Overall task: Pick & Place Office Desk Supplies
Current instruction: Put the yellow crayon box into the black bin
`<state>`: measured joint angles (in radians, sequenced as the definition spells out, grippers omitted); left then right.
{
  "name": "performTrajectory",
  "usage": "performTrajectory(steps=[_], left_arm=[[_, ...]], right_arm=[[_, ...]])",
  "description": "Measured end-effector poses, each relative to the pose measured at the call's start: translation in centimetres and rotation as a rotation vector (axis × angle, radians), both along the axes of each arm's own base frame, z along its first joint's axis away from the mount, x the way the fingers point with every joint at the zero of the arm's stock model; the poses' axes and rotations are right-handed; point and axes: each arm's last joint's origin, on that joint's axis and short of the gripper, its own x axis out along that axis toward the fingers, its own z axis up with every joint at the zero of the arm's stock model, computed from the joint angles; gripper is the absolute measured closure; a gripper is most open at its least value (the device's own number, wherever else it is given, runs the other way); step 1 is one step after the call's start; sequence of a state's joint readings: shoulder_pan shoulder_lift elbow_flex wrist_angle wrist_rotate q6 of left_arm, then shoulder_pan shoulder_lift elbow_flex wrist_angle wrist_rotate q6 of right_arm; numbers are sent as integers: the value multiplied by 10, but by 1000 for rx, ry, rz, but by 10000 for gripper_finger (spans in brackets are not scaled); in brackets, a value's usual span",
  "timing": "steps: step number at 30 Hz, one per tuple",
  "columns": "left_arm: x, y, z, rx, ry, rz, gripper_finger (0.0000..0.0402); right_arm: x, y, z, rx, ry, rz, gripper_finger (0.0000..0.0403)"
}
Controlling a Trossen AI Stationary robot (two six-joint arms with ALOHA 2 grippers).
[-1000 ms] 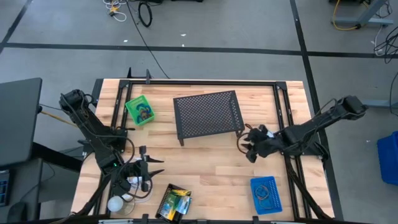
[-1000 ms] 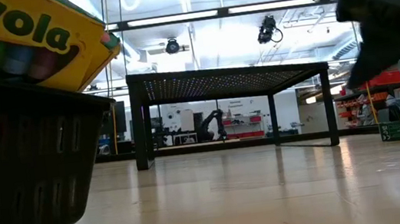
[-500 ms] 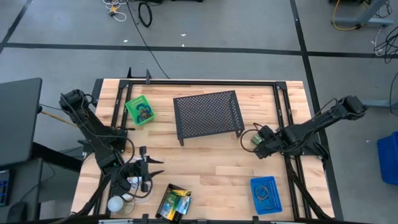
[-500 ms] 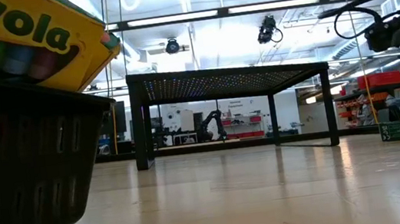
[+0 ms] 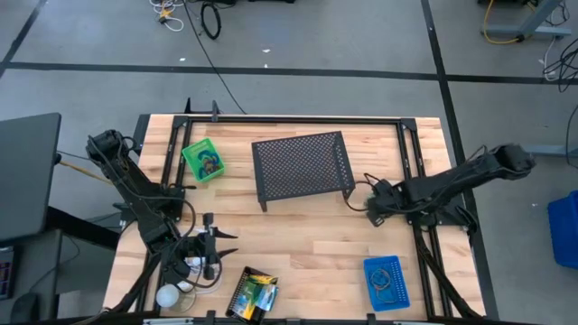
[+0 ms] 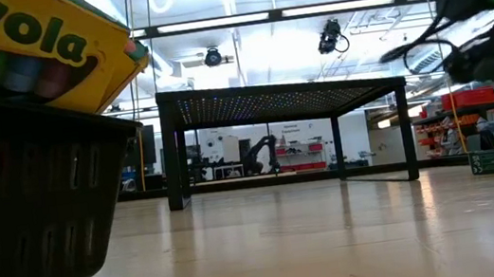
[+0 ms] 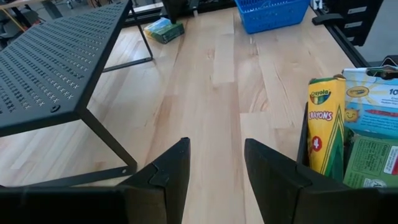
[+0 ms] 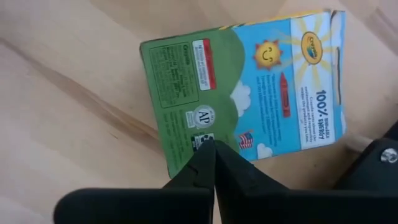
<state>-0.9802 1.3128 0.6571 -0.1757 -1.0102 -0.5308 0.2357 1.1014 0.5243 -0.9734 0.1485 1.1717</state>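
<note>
The wooden worktop carries a black mesh shelf. The right end effector, fingers together, holds nothing above a crayon packet; the left end effector is half open, empty.

Right pincer closed and empty; left pincer parted, waiting.

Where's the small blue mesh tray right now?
In the high view, the small blue mesh tray sits at the table's near right corner, below the right gripper.
</note>
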Motion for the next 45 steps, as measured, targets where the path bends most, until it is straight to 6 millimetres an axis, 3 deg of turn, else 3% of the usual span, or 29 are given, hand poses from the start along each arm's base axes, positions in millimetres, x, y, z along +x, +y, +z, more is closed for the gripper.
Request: performTrajectory(steps=[8,14,19,22,26,29,39,45], left_arm=[[0,0,0,7,3,-5,240],[-1,0,-1,-1,15,-17,240],[-1,0,-1,-9,21,-19,240],[-1,0,-1,-8,21,-20,240],[-1,0,-1,-7,22,-20,240],[-1,0,-1,-7,21,-20,240],[-1,-1,-1,-23,29,-26,240],[-1,-1,-1,-31,30,-24,240]], right_arm=[[21,-4,-11,57,117,55,401],[65,4,22,106,-199,182,402],[86,12,27,156,-332,258,402],[85,12,25,81,-233,230,402],[76,9,17,0,28,190,403],[77,8,10,-50,96,189,403],[87,10,-13,77,182,254,403],[104,25,-5,116,85,319,403]])
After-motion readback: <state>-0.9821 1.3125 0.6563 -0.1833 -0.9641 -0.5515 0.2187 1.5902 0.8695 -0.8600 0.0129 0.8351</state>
